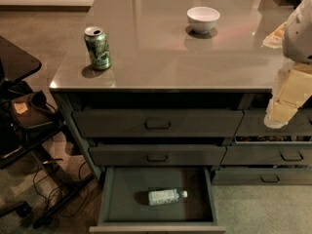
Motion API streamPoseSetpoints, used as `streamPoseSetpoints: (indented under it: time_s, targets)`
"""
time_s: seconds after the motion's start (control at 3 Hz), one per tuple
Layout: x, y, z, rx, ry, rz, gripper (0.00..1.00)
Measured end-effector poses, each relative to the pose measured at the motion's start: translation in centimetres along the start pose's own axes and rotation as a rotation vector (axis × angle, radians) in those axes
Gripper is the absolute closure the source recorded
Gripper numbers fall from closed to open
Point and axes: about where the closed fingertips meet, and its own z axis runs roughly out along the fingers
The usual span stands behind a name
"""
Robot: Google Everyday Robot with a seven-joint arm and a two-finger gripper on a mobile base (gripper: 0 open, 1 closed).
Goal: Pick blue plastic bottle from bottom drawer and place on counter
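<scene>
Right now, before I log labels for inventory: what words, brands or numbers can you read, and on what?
No text can be read here.
On the green can on the counter: a printed pattern, lettering too blurred to read.
On the blue plastic bottle in the bottom drawer: a pale label, too small to read.
On the gripper, at the right below the counter's edge: no marking shows.

blue plastic bottle (pixel 166 196) lying in open bottom drawer (pixel 113 199); gripper (pixel 276 120) far right, at counter (pixel 161 57) front edge
</scene>
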Motion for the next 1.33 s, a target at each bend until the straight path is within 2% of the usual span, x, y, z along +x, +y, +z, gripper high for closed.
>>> streamPoseSetpoints:
  time_s: [0.67, 1.0, 1.33]
  targets:
    - [0.0, 0.5, 1.2, -0.012, -0.010, -0.014, 0.00]
    - [-0.6, 3.3, 5.1, -0.058, -0.088, -0.074, 0.00]
    - [-0.7, 7.5, 12.3, -0.131, -0.214, -0.097, 0.00]
